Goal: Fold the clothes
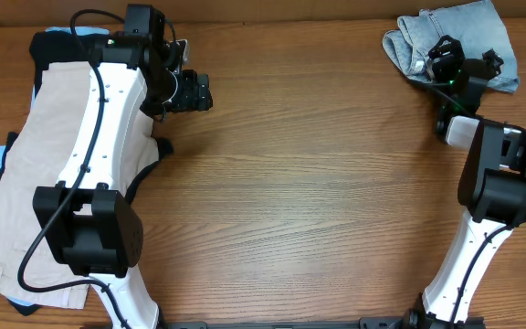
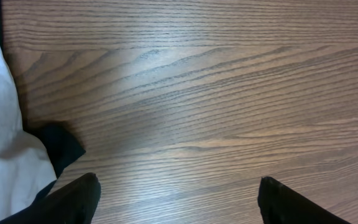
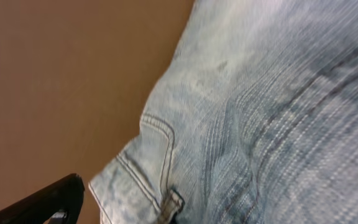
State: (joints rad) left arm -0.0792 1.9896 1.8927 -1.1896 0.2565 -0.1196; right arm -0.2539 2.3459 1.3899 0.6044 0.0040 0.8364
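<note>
Reaching into the far right corner, the right gripper (image 1: 447, 57) hangs low over the folded denim shorts (image 1: 482, 27); its fingers are apart. The left gripper (image 1: 194, 91) hovers spread wide above the bare table (image 1: 318, 183), beside the beige shorts (image 1: 53, 137) on the left.

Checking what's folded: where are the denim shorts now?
Overhead, the denim shorts lie folded at the far right corner of the table, under the right gripper.

Just a brown wood-grain table (image 1: 318, 183), nothing fancy, grain running side to side, and a paler tan strip (image 1: 272, 5) along its far edge.
</note>
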